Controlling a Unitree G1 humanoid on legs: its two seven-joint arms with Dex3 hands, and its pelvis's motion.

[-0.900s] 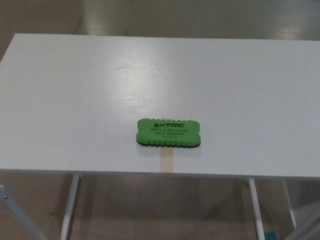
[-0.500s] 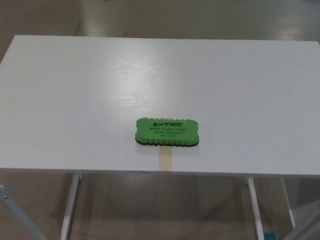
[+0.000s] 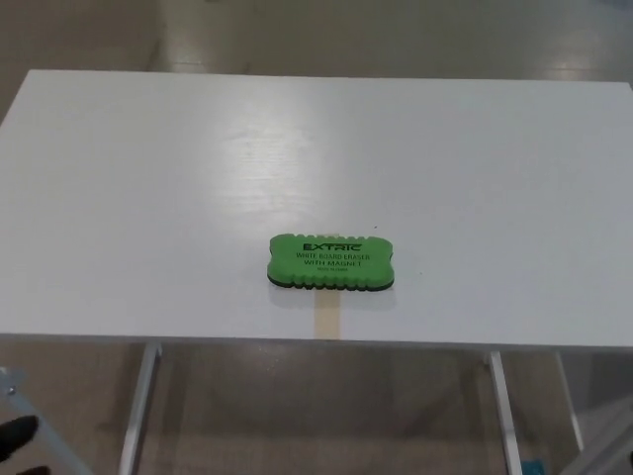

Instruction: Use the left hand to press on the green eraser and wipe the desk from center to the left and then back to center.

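At the very bottom left corner, below the bench edge, a small black shape [image 3: 14, 435] is showing; it is probably the left hand, but too little of it is in frame to tell how its fingers are standing or whether it is holding anything. The right hand is not showing at all.

Just past the near edge, a tan strip [image 3: 327, 322] is lying on the white bench [image 3: 148, 178], and directly beyond it the green eraser [image 3: 330, 262] is sitting flat, lettering up, near the centre line and untouched.

Judging from this, the task is only beginning: the reach is not yet made. The next move is calling for the left hand to rise over the near edge, settle flat on the eraser's top and press before sliding left.

No containers are appearing anywhere; the far half of the bench is lying bare.
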